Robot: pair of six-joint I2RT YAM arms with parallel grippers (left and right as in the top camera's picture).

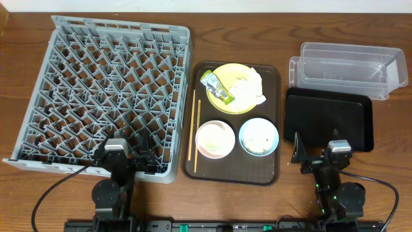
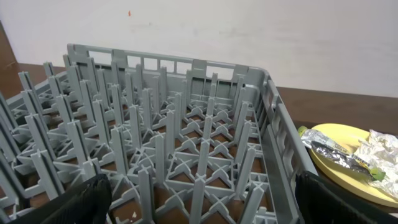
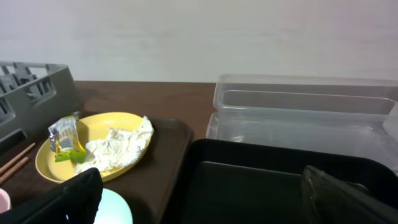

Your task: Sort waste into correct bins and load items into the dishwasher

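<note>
Napkin (image 1: 250,87), crumpled, lies on the right half of the yellow plate (image 1: 225,72) at the far end of the brown serving tray (image 1: 232,173), with the green-yellow wrapper (image 1: 215,87) beside it on the plate's left half. From the right gripper (image 3: 202,177) this waste lies ahead and to the left; from the left gripper (image 2: 202,186) it lies ahead and to the right. The right arm is judged nearer, and it also has both bins on its side: the black tray (image 1: 328,119) directly ahead of it and the clear tub (image 1: 344,61) just beyond. Both grippers have their fingers spread wide and hold nothing. The left gripper hangs over the near edge of the dish rack (image 1: 109,84). Chopsticks (image 1: 192,125) lie along the serving tray's left edge, long axis running near to far, parallel to the rack wall. The white bowl (image 1: 215,139) and light blue bowl (image 1: 243,136), the latter holding crumbs (image 1: 259,140), sit at the near end of the tray, so a reach from the right toward the plate would probably pass over the blue bowl.
</note>
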